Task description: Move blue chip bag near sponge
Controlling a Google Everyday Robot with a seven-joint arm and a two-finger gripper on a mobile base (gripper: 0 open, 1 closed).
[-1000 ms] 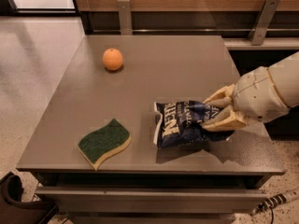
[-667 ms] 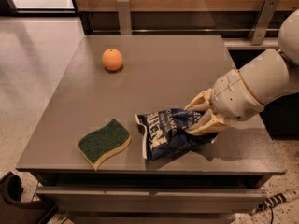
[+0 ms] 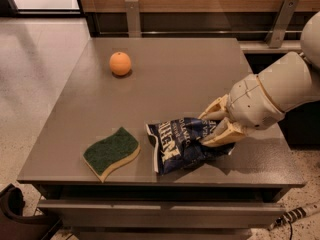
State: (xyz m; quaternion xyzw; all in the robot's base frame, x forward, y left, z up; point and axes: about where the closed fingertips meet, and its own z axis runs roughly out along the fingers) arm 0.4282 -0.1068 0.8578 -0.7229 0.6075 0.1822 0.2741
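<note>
Grey and smooth, the table [image 3: 190, 74] stands before a wood-panelled wall with metal brackets, and pale speckled floor shows to its left. An orange [image 3: 120, 63] rests far back on the left side, well apart from everything else. At the front edge lies the sponge [image 3: 111, 152], flat, green face up over its yellow foam. Just to its right sits the blue chip bag [image 3: 180, 144], crumpled, its white-lettered end pointing toward the sponge, with only a narrow strip of bare table between them. The gripper [image 3: 207, 129] comes in from the right at the end of the bulky white arm, and its tan fingers [image 3: 216, 110] are opening at the bag's right end, so the jaws are letting go of the foil. Compared with a second ago, the bag has slid leftward across the table, and its near edge now stands close to the sponge where a wide gap lay before. Against the more recent view, bag and gripper sit in almost the same place, which suggests the sweep has largely run its course. Judged from this layout, the bag already counts as near the sponge, and what seems left is to finish letting go and lift clear without dragging the foil back or nudging the sponge.
</note>
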